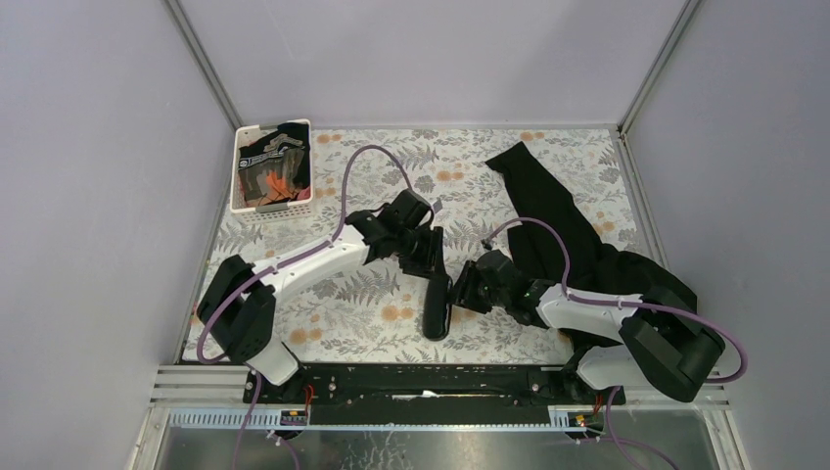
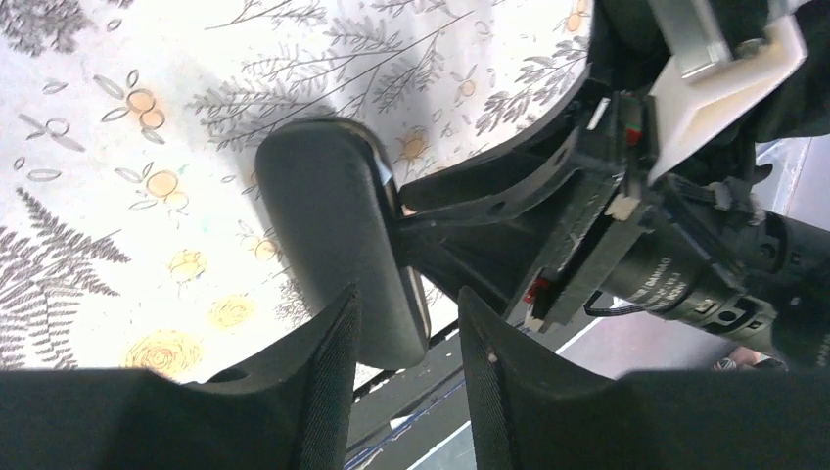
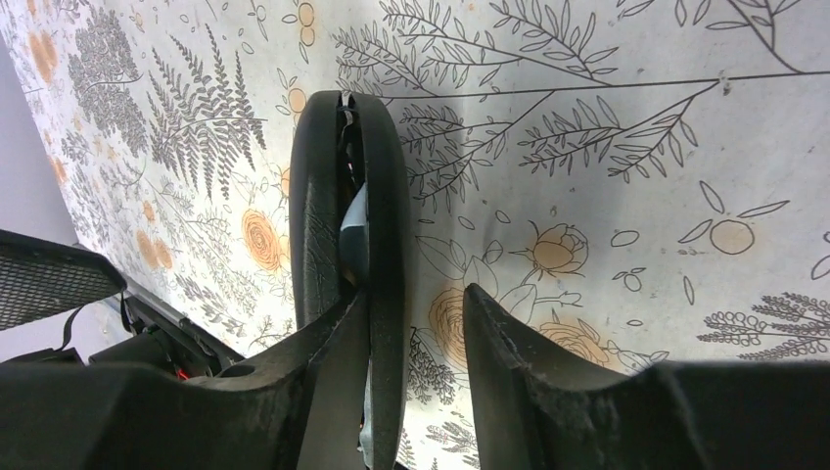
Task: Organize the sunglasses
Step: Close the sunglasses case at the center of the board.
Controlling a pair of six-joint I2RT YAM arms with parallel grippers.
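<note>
Fingers (image 3: 323, 392) of the right gripper (image 3: 416, 299) are spread. One is wedged into the seam of the black glasses case (image 3: 318, 196) and the other stands clear outside, so one shell sits loosely between them without being pinched. A corner of light-blue cloth (image 3: 352, 230) peeks from that seam, which is only slightly ajar.

From the other side the left gripper (image 2: 409, 323) hangs with its fingers apart too, and the far end of the case lies just beyond their tips. It holds nothing.

The sunglasses can't be seen in any view. My guess is they are already inside the case, though the narrow gap doesn't let me confirm it.

The case lies on the table (image 1: 460, 176) near the middle of its near edge. The step in hand looks like working the lid. Next, the right finger has to slide out of the seam, or lever it wider, while the left arm steadies the case.

White print on the right arm's black cylinder is too small to read. A white basket (image 1: 306, 162) sits in the far left corner, and a black garment (image 1: 548, 211) lies along the right edge.
</note>
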